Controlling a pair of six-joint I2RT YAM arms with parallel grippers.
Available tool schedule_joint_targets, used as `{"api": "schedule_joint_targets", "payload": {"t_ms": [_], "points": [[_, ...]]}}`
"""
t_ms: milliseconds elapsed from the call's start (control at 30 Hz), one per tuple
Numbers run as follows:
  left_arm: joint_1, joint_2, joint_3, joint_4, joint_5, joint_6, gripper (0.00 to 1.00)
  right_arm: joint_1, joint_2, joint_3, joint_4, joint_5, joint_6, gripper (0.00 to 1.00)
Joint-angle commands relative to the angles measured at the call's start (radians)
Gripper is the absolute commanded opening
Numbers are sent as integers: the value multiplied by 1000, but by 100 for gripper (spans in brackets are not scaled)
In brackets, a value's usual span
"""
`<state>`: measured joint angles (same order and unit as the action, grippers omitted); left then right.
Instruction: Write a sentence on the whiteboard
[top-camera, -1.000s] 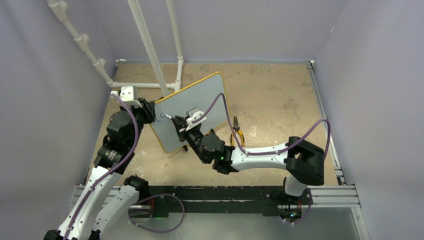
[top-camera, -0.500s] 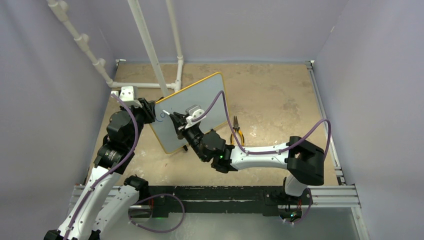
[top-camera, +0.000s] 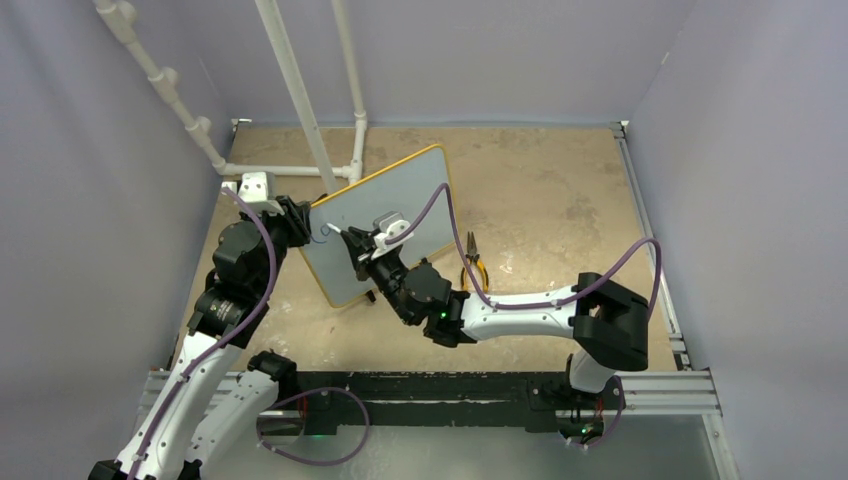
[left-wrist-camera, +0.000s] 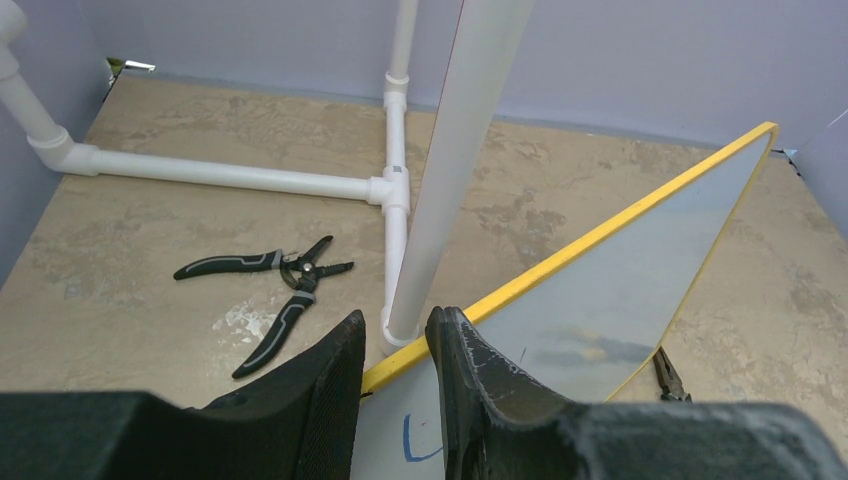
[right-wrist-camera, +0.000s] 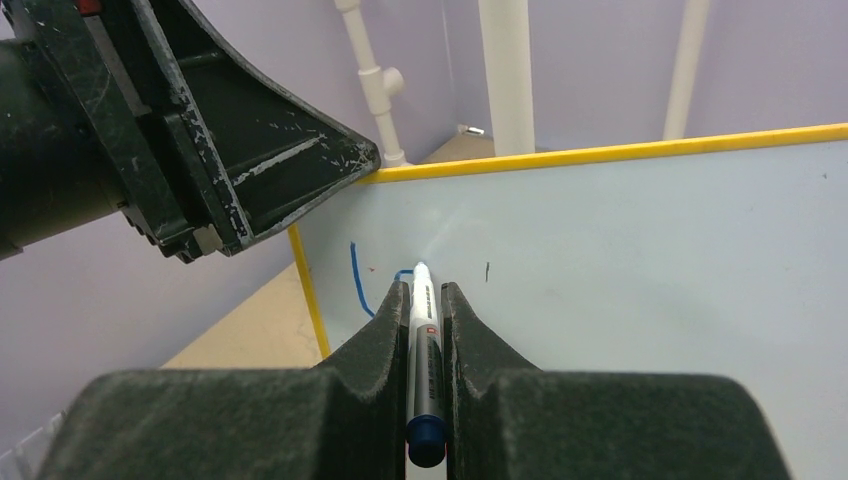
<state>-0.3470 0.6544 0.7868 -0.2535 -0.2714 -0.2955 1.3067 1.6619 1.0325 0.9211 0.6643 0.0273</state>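
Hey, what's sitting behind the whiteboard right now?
A white pipe frame and black-handled pliers are behind the whiteboard. Its rear face and anything against it are hidden.

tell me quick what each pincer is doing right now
left pincer: closed on the whiteboard edge
right pincer: closed on the marker

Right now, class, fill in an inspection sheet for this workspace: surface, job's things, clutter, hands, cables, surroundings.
Surface: tan, blotchy table.
Job's things: whiteboard tilted, yellow frame; sentence barely begun, two blue marks; marker tip at the board.
Clutter: yellow-handled pliers right of the board; black pliers by the pipe frame.
Hands: left hand clamps the board's edge; right hand shut on the marker.
Cables: purple cable looping along each arm.
Surroundings: white pipe frame, lilac walls.
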Motion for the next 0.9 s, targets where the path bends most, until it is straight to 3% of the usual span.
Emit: {"api": "schedule_joint_targets", "payload": {"t_ms": [0,867], "points": [[9,4,-20,-3,24,-4,31,3,-25,-2,39,47,6,0],[15,3,-20,0,35,-6,31,5,-22,-68,-66,91,114,0]]}}
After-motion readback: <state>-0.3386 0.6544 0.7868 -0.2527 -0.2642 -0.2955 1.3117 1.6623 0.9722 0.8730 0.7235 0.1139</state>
